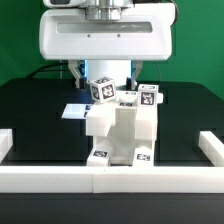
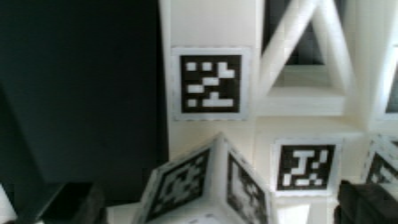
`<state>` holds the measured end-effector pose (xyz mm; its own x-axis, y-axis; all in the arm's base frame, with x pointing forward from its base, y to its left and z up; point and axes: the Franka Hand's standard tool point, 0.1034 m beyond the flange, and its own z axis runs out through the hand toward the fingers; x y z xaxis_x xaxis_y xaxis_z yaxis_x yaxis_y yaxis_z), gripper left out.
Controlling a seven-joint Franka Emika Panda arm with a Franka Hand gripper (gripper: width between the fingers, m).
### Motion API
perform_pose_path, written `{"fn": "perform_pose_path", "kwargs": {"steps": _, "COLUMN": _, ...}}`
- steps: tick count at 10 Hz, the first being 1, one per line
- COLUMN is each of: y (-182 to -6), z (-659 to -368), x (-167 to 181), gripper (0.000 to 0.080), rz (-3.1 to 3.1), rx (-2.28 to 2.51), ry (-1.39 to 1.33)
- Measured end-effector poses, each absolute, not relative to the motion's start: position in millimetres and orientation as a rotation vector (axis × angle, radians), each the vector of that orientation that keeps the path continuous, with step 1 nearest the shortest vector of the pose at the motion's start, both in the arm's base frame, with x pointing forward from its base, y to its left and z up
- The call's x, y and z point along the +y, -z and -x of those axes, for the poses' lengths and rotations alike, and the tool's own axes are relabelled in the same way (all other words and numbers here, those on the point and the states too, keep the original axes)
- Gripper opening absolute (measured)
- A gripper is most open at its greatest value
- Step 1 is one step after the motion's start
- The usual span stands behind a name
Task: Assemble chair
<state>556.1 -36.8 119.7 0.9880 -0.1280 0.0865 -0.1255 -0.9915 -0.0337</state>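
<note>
The partly built white chair stands against the front border wall, with tags on its blocks. On top of it sits a tilted tagged piece, and my gripper hangs right over that piece. In the wrist view the same piece lies between my fingers, with a white tagged chair part showing in the gap on the right. The jaws are open and touch nothing. Beyond it a tall white chair part carries a large tag, beside a part with slanted openings.
A white border wall runs along the front, with side walls at the exterior view's left and right. The marker board lies flat on the black table behind the chair. The robot's white base stands at the back.
</note>
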Motion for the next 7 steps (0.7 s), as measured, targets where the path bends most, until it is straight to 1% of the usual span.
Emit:
{"fn": "perform_pose_path", "kwargs": {"steps": 6, "y": -119.7, "z": -555.8, "x": -39.9, "gripper": 0.0649, "rz": 3.114, "rx": -0.364, "ry": 0.139}}
{"fn": "perform_pose_path", "kwargs": {"steps": 7, "y": -119.7, "z": -555.8, "x": -40.5, "gripper": 0.0649, "rz": 3.112, "rx": -0.384, "ry": 0.139}}
